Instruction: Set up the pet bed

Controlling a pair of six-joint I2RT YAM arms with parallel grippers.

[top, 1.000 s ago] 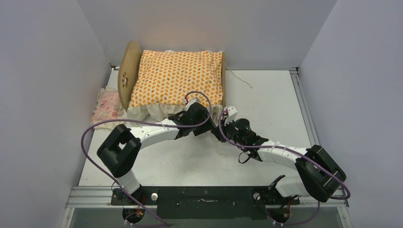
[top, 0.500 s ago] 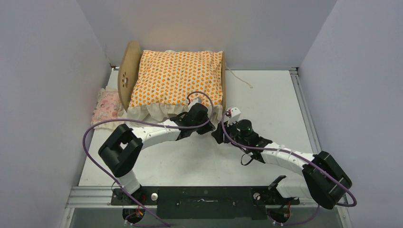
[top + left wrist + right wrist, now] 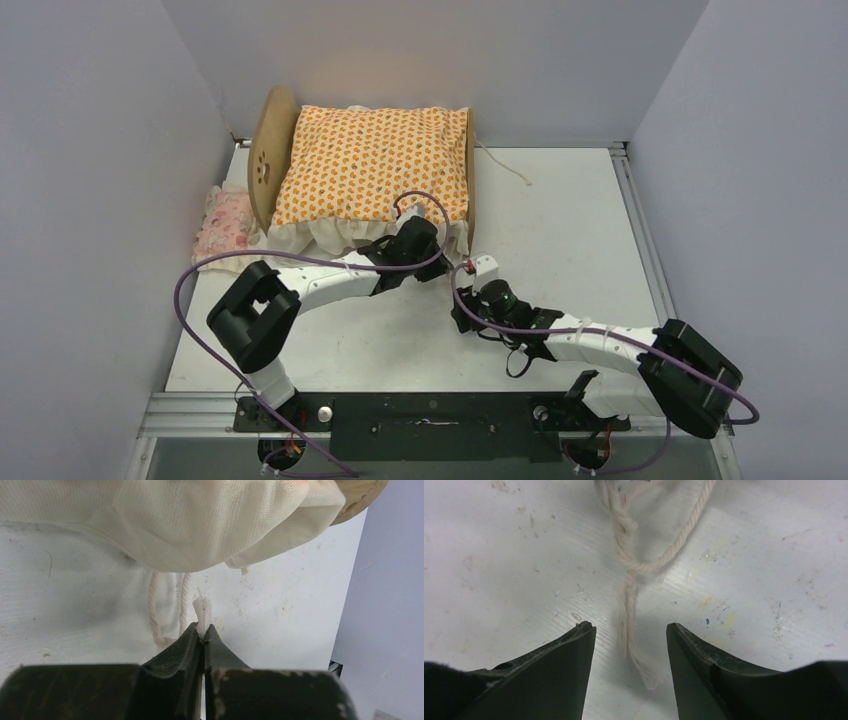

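Note:
The pet bed [image 3: 263,160] stands at the back left, its paw-print headboard on the left and an orange-patterned cushion [image 3: 370,165] lying on it. My left gripper [image 3: 440,258] sits at the cushion's front right corner, under the cream ruffle [image 3: 200,525]. It is shut [image 3: 202,630] on the frayed end of a white cord [image 3: 202,611]. My right gripper [image 3: 463,300] hovers open [image 3: 630,630] just above the table. A second frayed cord end [image 3: 629,605] lies loose between its fingers, below a knot [image 3: 624,530].
A small pink frilled pillow [image 3: 225,225] lies on the table left of the headboard. Another white cord [image 3: 505,165] trails from the bed's back right corner. Grey walls close in on three sides of the white table [image 3: 570,220].
My right gripper has opened, let go of the cord and drawn back toward the near edge. My left gripper has shut on the other cord end and barely moved.

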